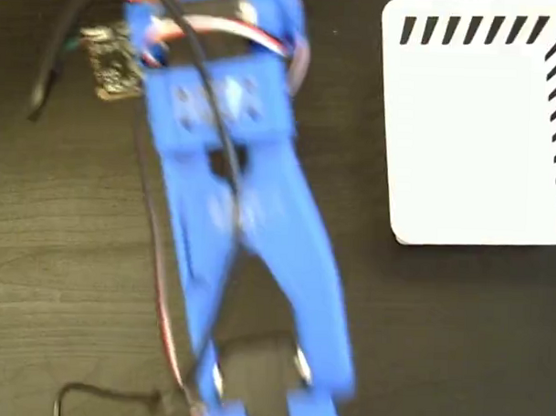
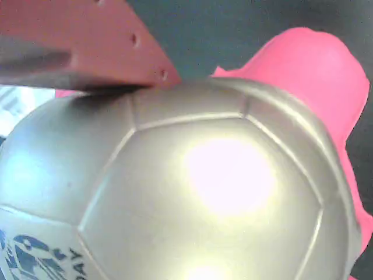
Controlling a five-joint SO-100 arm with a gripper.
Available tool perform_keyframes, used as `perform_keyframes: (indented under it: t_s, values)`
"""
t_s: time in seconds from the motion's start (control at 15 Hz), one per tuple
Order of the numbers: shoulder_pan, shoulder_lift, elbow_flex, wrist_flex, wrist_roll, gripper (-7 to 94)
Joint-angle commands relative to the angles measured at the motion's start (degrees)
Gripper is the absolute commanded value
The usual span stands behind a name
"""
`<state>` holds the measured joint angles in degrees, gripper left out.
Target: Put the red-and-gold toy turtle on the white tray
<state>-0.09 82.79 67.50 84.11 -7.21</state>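
Right against the wrist camera, one finger (image 2: 87, 44) of the claw lies flat on the upper left part of the red-and-gold toy turtle (image 2: 192, 198). Only this one finger shows in the wrist view, so I cannot tell if the claw is closed on the turtle or only resting on it. The gold shell fills almost the whole wrist view, with raised seams that divide it in plates, a bright reflection near its middle, and some dark printed letters at the lower left. Behind the shell, at the upper right, a rounded coral-pink part of the turtle stands out against a dark surface. In the fixed view, the blue arm (image 1: 241, 216) crosses the dark wooden table (image 1: 66, 255) from the top centre down to the bottom edge, blurred, with black and red cables along it; the turtle itself is not visible there. To the right of the arm and well apart from it, the white tray (image 1: 472, 151) lies flat at the upper right corner, with black diagonal stripes along its top and right edges.
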Motion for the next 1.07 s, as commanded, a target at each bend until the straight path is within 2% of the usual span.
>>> perform_keyframes:
  t_s: [0.0,0.33,0.6,0.73,1.0]
  values:
    - [4.48,15.21,4.66,2.72,-1.85,0]
    - [20.65,15.64,1.14,9.93,-1.93,0]
    - [33.66,7.29,-1.32,9.32,-5.89,0]
    - [36.83,0.26,-6.06,9.4,-6.94,0]
    - [37.35,-13.01,-16.44,8.79,-5.01,0]
